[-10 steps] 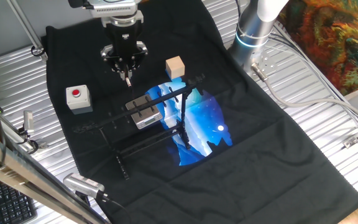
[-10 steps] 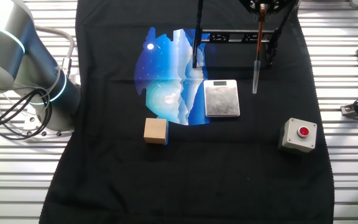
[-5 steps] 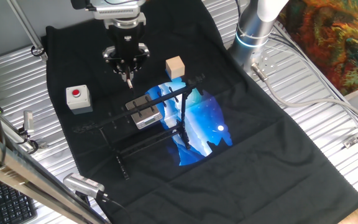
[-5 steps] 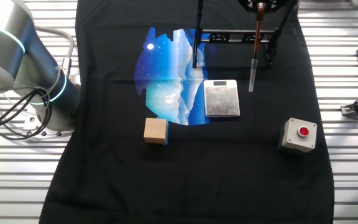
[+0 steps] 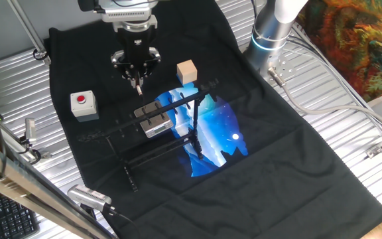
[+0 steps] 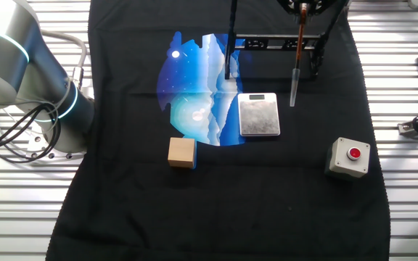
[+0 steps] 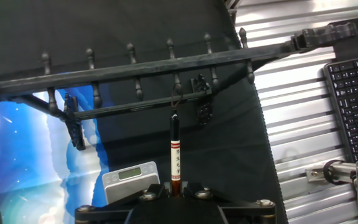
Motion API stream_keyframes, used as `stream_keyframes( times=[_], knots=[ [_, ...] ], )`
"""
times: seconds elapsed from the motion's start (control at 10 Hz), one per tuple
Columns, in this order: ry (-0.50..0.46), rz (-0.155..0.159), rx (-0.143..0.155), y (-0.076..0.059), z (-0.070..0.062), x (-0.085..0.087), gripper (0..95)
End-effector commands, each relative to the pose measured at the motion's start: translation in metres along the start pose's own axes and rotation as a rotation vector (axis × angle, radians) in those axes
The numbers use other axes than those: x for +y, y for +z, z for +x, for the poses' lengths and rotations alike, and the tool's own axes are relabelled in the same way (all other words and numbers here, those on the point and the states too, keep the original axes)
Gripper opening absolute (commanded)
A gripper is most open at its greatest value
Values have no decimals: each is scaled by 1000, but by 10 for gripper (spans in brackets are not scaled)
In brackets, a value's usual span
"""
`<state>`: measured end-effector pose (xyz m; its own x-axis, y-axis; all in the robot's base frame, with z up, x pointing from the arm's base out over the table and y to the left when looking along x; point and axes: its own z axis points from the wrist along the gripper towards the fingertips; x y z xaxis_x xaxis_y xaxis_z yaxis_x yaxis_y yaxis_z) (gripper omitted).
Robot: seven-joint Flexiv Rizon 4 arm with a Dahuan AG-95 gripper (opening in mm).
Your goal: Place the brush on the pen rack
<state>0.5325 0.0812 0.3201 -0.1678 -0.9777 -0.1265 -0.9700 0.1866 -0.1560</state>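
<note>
Over the black cloth (image 5: 297,166) on the metal table, we see the brush (image 6: 297,54) hanging upright, clamped in the gripper (image 7: 174,190), near the pen rack (image 7: 142,68) pegs. Pickup looks done; hooking it on remains.

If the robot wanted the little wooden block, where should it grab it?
Pinch the wooden block across two opposite flat sides, coming straight down from above. It sits flat on the black cloth with nothing touching it, so fingers should fit on either side.
</note>
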Motion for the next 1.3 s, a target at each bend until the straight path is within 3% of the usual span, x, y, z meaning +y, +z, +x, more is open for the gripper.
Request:
stream_keyframes(
  times=[0.1,1.3],
  knots=[
    [4,4,5,1,0,0,0],
    [31,20,2,8,-3,0,0]
  ],
)
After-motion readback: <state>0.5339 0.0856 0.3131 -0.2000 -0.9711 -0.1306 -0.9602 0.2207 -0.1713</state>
